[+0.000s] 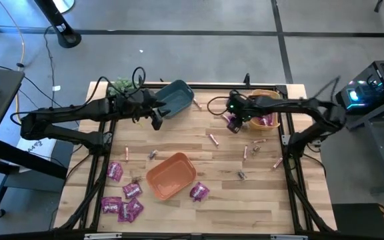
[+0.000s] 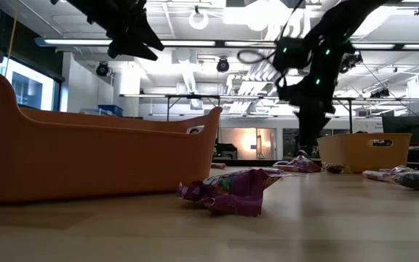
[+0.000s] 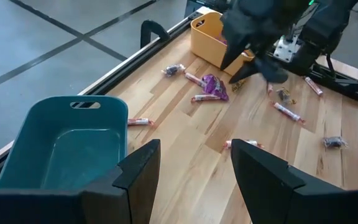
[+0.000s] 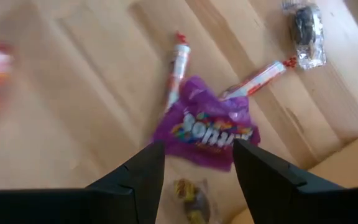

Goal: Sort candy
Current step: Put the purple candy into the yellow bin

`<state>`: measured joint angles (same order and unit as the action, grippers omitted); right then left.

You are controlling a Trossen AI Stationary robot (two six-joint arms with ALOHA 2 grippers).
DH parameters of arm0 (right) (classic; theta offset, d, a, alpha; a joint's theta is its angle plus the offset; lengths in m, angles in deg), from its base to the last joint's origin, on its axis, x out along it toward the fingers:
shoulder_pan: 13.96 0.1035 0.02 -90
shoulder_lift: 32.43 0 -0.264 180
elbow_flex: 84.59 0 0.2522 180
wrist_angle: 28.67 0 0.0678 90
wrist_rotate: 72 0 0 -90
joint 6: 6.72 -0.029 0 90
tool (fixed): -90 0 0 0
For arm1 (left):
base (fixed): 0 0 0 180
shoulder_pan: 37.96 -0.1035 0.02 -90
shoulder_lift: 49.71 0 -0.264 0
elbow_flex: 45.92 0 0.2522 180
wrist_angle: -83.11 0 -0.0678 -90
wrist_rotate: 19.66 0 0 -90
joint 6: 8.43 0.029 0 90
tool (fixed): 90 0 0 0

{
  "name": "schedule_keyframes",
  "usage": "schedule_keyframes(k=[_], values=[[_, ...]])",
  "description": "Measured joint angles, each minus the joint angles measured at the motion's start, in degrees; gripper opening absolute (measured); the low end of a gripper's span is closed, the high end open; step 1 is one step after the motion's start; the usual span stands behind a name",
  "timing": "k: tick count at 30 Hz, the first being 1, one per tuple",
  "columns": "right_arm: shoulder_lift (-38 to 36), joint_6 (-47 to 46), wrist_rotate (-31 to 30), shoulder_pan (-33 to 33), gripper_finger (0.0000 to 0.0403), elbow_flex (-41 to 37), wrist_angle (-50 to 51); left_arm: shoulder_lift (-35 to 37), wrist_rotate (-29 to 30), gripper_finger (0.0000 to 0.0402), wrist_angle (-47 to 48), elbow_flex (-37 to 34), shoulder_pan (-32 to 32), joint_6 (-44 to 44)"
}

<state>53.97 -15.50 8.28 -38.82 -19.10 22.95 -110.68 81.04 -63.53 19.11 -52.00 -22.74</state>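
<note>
Hovering over a purple packet [image 4: 209, 130], the right end effector [image 4: 196, 163] has its fingers partly open and empty, one on each side of the packet's near edge. That packet lies flat on the table [image 1: 179, 137] just beside the yellow bin [image 1: 270, 95], on the side facing the table's middle. A tiny brown candy [image 4: 190, 194] sits between the packet and the yellow bin, and two pink sticks [image 4: 176, 65] lie touching or nearly touching the packet's far edge.

To do this pick well, I judge the fingers should drop straight down and close across the crinkled middle of the packet, not its thin edge. They should stay clear of the sticks and the brown piece, so only one kind gets lifted. The foil looks slippery and limp, so a firm pinch low against the wood seems wise.

Farther from the yellow bin, more pink sticks [image 1: 213, 139] and dark pieces are scattered toward the orange bin [image 1: 171, 175]. Another purple packet [image 1: 199, 192] lies beside that bin.

Farthest away, the left end effector [image 3: 193, 167] waits released and empty just beside the teal bin [image 3: 67, 143]. A cluster of purple packets [image 1: 122, 207] lies at the near left corner.
</note>
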Motion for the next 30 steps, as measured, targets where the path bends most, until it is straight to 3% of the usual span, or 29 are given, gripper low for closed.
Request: schedule_keyframes(k=[6,10,14,18,24,30], values=[[7.0,2.6,-5.5,0.0,0.0186,0.0,-1.4,0.0,0.2,0.0188,0.1,0.0,0.0,0.0],[10.1,-0.5,-7.5,0.0,0.0185,0.1,-2.8,0.0,1.4,0.0188,0.1,0.0,0.0,0.0],[11.1,-2.8,-7.3,0.5,0.0138,0.2,-3.4,0.0,1.9,0.0188,0.1,0.0,0.0,0.0],[7.4,-3.0,-5.9,1.6,0.0022,0.0,-0.9,0.0,1.9,0.0188,0.0,0.0,0.0,0.1],[-3.4,-5.8,-8.4,2.8,0.0004,6.4,7.6,0.0,2.1,0.0188,-0.1,0.0,0.0,2.4],[-10.8,-14.4,-20.1,1.0,0.0002,12.2,21.4,0.0,1.3,0.0188,0.2,0.0,-0.1,2.1]])
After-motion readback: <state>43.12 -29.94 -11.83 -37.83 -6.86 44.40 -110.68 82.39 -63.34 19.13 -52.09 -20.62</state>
